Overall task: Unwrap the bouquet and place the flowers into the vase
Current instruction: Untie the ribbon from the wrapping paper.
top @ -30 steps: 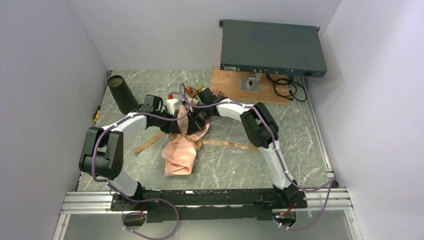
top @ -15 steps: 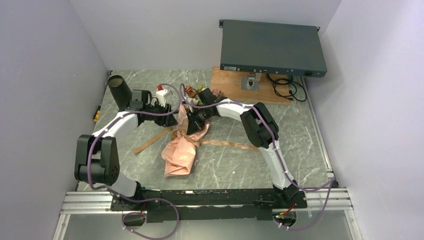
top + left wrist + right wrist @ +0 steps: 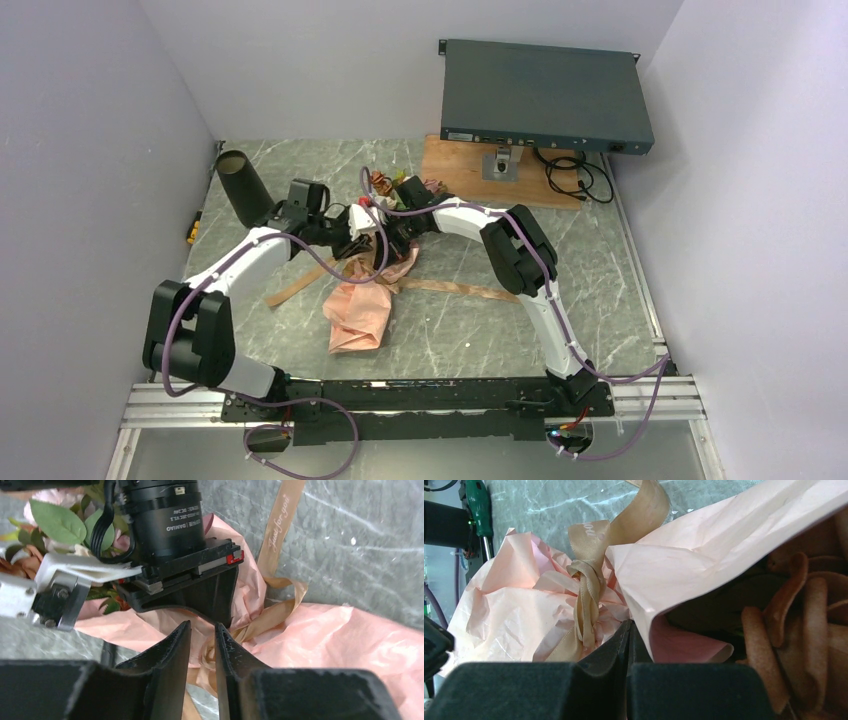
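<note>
Your bouquet [image 3: 366, 283] lies mid-table: crinkled salmon paper [image 3: 514, 605] tied with a knotted tan ribbon [image 3: 585, 587], roses [image 3: 381, 183] at its far end, the vase [image 3: 244, 188] far left. Your left gripper [image 3: 202, 630] hovers by the ribbon, jaws narrowly apart. Your right gripper [image 3: 629, 627] is closed tight at the paper's edge.

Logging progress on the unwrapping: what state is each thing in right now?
bouquet: lying flat, still wrapped.
ribbon: still knotted.
vase: standing, no flowers in it.
left pincer: slightly open, tips at the ribbon.
right pincer: shut, against the bouquet.
</note>
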Controlling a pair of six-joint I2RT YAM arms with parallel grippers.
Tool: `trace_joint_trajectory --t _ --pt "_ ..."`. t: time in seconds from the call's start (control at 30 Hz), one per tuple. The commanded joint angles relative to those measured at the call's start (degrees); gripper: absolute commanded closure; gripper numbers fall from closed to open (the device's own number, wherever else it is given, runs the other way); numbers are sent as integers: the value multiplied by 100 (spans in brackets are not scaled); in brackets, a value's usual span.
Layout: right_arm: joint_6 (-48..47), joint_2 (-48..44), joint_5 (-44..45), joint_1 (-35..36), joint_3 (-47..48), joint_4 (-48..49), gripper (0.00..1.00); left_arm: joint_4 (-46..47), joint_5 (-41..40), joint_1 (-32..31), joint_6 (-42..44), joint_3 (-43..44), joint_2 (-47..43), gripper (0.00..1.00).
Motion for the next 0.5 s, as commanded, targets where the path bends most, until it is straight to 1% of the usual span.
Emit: trace_joint_trajectory --t 0.0,0.07,0.13,0.3,0.47 --pt "-387 534 1169 -188 -242 -806 100 -149 42 -102 1409 10 165 71" --pt "-370 536 1163 -188 -226 -793 100 -444 64 -127 1831 160 377 71" --pt "-370 549 1165 -188 -211 -806 100 -739 48 -141 2068 332 609 69" --pt "-370 524 1204 -188 -261 -787 100 -725 -136 -214 2424 321 906 66" --pt "-336 505 1215 -188 -319 -740 100 -736 -428 -264 2454 371 1192 61"
